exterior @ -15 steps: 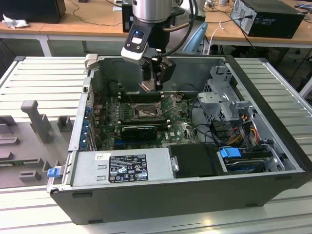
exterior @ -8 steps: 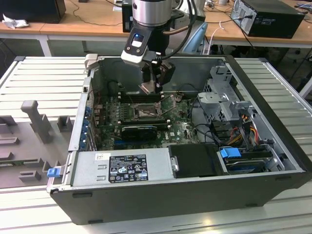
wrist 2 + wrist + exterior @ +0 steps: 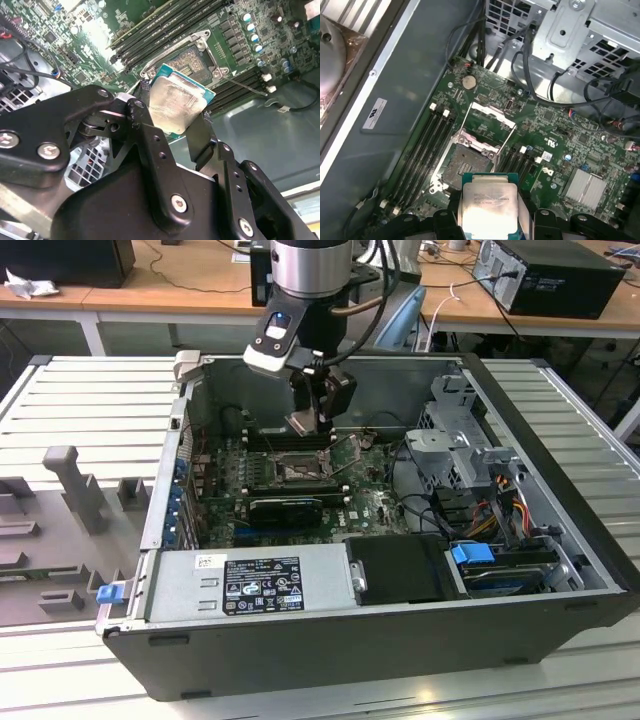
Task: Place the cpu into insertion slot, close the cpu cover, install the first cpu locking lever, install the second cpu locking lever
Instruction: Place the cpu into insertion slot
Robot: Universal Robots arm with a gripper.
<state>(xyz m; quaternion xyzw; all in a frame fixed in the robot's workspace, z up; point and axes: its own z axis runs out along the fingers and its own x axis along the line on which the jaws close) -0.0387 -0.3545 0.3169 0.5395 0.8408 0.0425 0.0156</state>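
My gripper (image 3: 309, 418) is shut on the cpu (image 3: 303, 423), a flat square chip with a silvery top, and holds it tilted a little above the motherboard. In both wrist views the cpu (image 3: 487, 206) (image 3: 176, 102) sits between the black fingers (image 3: 144, 122). The insertion slot (image 3: 465, 167) (image 3: 192, 56) (image 3: 298, 471) lies open beneath, dark-centred with a metal rim and nothing in it. The cpu cover (image 3: 490, 119), a thin silvery frame, is swung back off the slot on its hinge.
Long black memory slots (image 3: 427, 145) flank the socket on both sides. A metal drive cage (image 3: 455, 435) with cables (image 3: 425, 505) stands at the exterior view's right. The power supply (image 3: 245, 585) closes the case's near side, and a black card (image 3: 285, 508) lies before the socket.
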